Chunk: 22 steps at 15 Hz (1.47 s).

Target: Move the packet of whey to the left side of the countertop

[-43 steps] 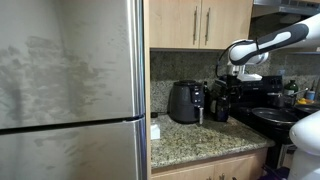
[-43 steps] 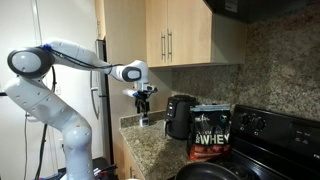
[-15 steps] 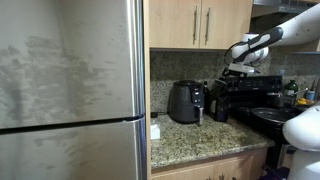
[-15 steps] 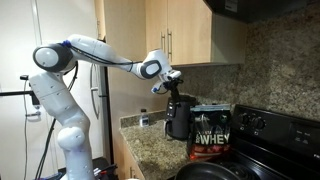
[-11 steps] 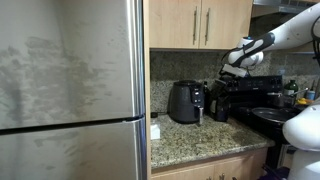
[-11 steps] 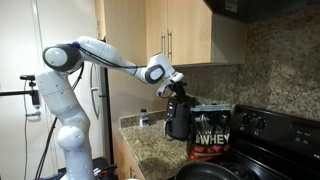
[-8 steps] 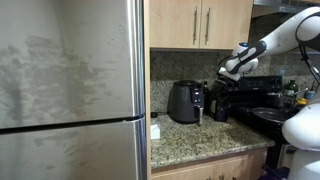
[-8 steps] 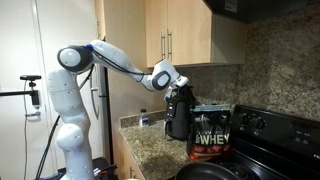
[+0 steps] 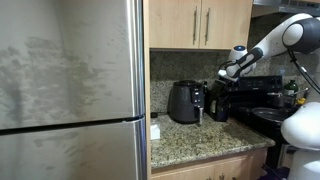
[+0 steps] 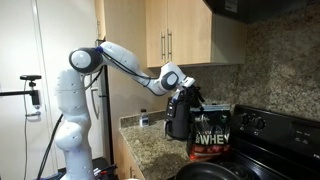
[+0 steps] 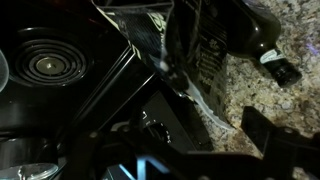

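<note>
The packet of whey (image 10: 211, 134) is a black pouch with white lettering. It stands upright on the speckled granite countertop (image 10: 150, 140), between the rounded black appliance (image 10: 178, 116) and the stove. In an exterior view it is a dark shape (image 9: 222, 103) right of that appliance (image 9: 185, 101). My gripper (image 10: 190, 98) hangs just above the packet's top near corner, and shows above it in an exterior view (image 9: 226, 72). In the wrist view the fingers (image 11: 185, 140) are spread open and empty, with the packet's sealed top edge (image 11: 175, 75) between and below them.
The black stove top (image 10: 265, 150) with a pan lies right beside the packet; a burner shows in the wrist view (image 11: 45, 65). A steel fridge (image 9: 70, 90) bounds the counter's far end. Wood cabinets (image 10: 170, 40) hang overhead. A small item (image 10: 144, 121) stands near the counter's fridge end.
My arm has reached from the room side of the packet in toward the wall and risen to just above the top of the whey packet. The packet has not moved.
</note>
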Each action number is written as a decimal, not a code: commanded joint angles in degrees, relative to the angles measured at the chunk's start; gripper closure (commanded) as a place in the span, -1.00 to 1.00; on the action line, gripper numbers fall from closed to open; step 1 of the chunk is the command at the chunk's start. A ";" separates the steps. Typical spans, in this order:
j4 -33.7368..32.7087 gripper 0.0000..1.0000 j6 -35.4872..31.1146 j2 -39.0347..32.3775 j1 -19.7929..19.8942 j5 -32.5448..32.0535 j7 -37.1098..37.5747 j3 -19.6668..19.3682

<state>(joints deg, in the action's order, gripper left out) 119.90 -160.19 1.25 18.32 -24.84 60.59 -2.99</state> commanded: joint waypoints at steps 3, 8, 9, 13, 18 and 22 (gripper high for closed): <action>-3.44 -1.00 5.17 -4.87 -0.97 -0.31 -1.50 0.44; -6.72 -0.96 3.55 -8.84 -1.31 -4.01 0.52 0.16; -7.35 -0.48 3.57 -9.52 -1.34 -3.47 0.26 0.24; -8.99 -0.09 3.11 -11.29 -1.50 -2.82 0.04 0.23; -10.15 0.62 3.22 -11.91 -0.90 -0.39 -0.81 0.41; -10.20 1.00 4.63 -11.87 -0.61 3.29 -1.93 0.66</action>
<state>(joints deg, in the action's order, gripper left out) 110.86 -156.87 -9.48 17.07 -24.06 59.95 -2.72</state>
